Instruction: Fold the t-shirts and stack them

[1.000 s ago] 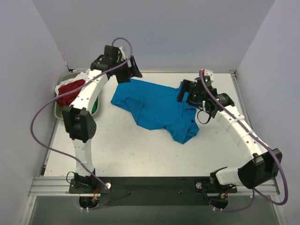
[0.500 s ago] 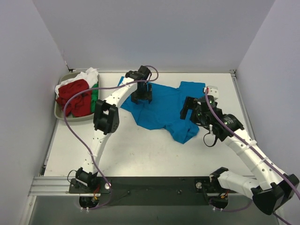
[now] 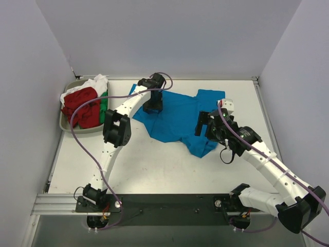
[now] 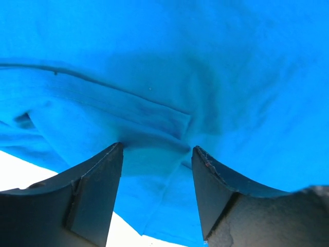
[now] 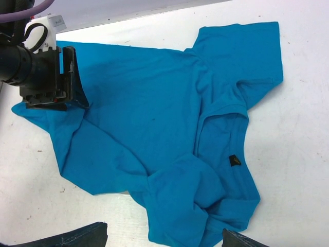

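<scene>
Blue shirt point(image 3: 175, 110), rumpled, frame centre: left gripper point(image 4: 157, 149) jaws apart astride an upper-left hem fold, right gripper point(image 5: 163, 230) jaws wide above; pinch deep, one layer.

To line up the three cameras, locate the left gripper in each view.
Top external: left gripper upper centre, at the far-left part of the blue t-shirt.
Left wrist: its fingers along the bottom edge.
Right wrist: upper left.
Shared landmark: the blue t-shirt.

I see a grey oval tray point(image 3: 82, 130) at the far left of the white table point(image 3: 154, 164), beside the left wall point(image 3: 31, 103). An aluminium rail point(image 3: 51, 205) runs along the near edge.
</scene>
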### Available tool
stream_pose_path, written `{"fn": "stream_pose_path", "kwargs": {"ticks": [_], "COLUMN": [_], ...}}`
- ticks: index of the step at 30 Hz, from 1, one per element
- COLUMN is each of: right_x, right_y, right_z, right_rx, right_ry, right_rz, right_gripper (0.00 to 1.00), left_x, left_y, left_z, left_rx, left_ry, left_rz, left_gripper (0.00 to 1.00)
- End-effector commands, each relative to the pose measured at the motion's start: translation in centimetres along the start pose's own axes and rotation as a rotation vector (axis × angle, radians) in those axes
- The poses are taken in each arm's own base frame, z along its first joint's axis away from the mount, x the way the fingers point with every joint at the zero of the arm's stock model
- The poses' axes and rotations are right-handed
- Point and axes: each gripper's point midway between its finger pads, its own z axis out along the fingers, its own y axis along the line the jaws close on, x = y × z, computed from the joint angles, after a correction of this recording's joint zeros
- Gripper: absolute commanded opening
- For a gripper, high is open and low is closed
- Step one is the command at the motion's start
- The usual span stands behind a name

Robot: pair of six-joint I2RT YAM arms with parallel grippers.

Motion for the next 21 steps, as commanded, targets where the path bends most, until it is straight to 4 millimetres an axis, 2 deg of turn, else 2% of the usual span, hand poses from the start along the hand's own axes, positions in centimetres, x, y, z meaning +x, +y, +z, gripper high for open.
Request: {"fn": "stream_pose_path", "kwargs": {"ticks": [1,8,13,15,16,17,21], "right_x": [-0.2,0.0,0.3,0.5,0.6,0.6,1.1], "right_y": [0.0,0.5,0.6,0.6,0.8,0.8,1.2], "right_z": [0.1,0.0,0.1,0.2,0.3,0.4,0.7], "right_rx": [0.025,0.02,0.023,0.028,0.027,0.028,0.029], "right_ry": [-0.011,-0.01,-0.004,0.0,0.003,0.006,0.02], "right_rz": [-0.002,-0.019,-0.03,-0.036,-0.039,-0.043,-0.06], "right_gripper": [0.92,0.92,0.92,0.92,0.92,0.92,0.92], "left_x": [-0.5,-0.1,-0.5,-0.6,-0.8,-0.9,-1.4], "left_y": [1.5,1.9,2.1,2.0,2.1,2.1,2.4], "left_z": [0.7,1.7,1.4,0.9,0.6,0.3,-1.6], "left_rx": [-0.057,-0.079,-0.089,-0.086,-0.085,-0.086,-0.091], "left_ry": [-0.01,0.005,-0.009,-0.018,-0.026,-0.031,-0.066], "left_rz": [0.002,0.01,0.003,-0.004,-0.005,-0.011,-0.021], "left_gripper": [0.64,0.6,0.38,0.23,0.04,0.0,0.0]}}
